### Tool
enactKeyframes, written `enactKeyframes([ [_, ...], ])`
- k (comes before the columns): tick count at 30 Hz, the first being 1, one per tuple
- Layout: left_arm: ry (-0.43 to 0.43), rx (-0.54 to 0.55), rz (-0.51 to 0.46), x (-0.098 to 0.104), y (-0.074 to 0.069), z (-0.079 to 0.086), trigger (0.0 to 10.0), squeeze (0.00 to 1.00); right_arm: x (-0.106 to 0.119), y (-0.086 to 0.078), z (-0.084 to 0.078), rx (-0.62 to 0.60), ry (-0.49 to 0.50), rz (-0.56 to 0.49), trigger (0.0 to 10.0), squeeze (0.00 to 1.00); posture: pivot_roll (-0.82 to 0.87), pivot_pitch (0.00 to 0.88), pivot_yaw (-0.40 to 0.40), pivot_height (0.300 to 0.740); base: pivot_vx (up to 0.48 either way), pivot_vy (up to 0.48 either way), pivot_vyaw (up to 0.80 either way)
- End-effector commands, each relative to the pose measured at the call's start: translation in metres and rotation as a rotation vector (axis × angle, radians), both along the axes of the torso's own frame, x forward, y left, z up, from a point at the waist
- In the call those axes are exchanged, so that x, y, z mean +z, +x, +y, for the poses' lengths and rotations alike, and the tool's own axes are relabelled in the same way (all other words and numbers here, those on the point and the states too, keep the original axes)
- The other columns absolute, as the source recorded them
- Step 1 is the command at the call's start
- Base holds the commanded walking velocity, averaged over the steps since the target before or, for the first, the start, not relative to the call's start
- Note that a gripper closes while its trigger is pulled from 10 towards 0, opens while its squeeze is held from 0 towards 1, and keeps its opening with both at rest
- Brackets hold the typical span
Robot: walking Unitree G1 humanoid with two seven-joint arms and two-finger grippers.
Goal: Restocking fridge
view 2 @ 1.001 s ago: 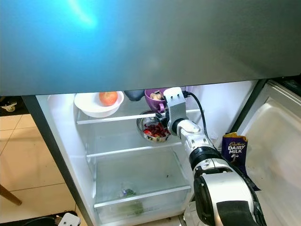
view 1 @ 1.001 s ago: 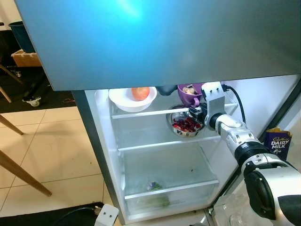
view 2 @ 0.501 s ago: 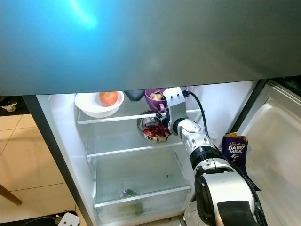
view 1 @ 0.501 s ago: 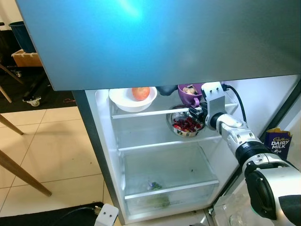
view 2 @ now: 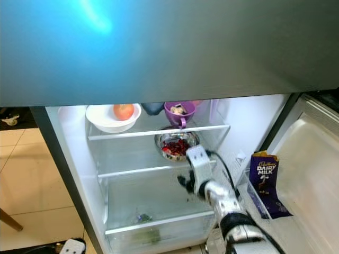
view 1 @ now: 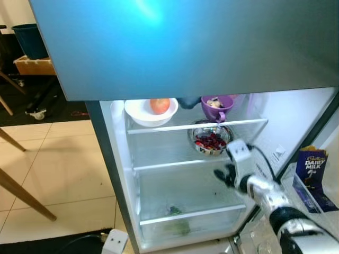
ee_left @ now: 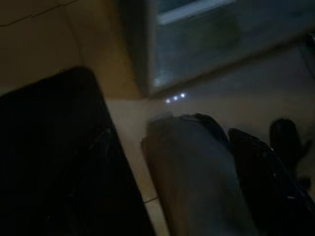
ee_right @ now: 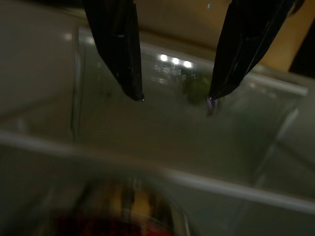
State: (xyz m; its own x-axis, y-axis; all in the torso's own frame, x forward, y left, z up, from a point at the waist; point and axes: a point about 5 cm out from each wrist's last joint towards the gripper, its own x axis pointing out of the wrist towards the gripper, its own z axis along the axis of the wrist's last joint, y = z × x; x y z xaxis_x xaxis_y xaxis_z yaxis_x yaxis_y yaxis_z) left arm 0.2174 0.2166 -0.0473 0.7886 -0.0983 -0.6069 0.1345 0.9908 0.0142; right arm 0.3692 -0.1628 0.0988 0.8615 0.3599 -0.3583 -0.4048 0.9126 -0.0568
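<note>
The fridge (view 1: 114, 159) stands open. On its top shelf sit a white bowl (view 1: 142, 112) holding a red-orange fruit (view 1: 159, 105) and a purple cup (view 1: 216, 104) with food in it. One shelf lower is a steel bowl (view 1: 209, 142) of red pieces. My right gripper (view 1: 222, 174) hangs below and in front of that bowl, near the lower glass shelf. It is open with nothing between its fingers (ee_right: 123, 54) in the right wrist view. The left arm hangs idle; its wrist view is dark, looking at the floor by the fridge base (ee_left: 197, 44).
A purple Dairy Milk packet (view 1: 311, 165) stands in the door rack at the right. Something green (view 1: 175, 210) lies in the bottom drawer. Tiled floor and wooden chair legs (view 1: 21, 185) lie to the left. A white part of my left arm hangs above the floor by the fridge.
My right gripper has let go of the steel bowl's rim, pulled back from the middle shelf and dropped lower. The bowl stays on its shelf.
</note>
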Motion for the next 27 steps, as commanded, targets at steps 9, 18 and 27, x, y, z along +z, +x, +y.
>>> enactKeyframes([
  [9, 0.034, 0.264, -0.080, 0.010, 0.002, 0.032, 10.0, 0.00, -0.066, -0.045, 0.005, -0.090, 0.036, 0.120, 10.0, 0.00, -0.05, 0.140, -0.073, 0.610, 0.000, 0.000, 0.00],
  [18, 0.031, 0.150, -0.049, 0.007, 0.001, 0.021, 10.0, 0.00, -0.122, -0.098, -0.002, -0.225, 0.027, 0.255, 10.0, 0.00, -0.03, 0.128, -0.049, 0.610, 0.000, 0.000, 0.00],
  [27, 0.007, 0.106, -0.041, 0.009, 0.010, 0.008, 10.0, 0.00, -0.139, -0.119, -0.008, -0.299, 0.040, 0.325, 10.0, 0.00, -0.03, 0.109, -0.032, 0.610, 0.000, 0.000, 0.00],
])
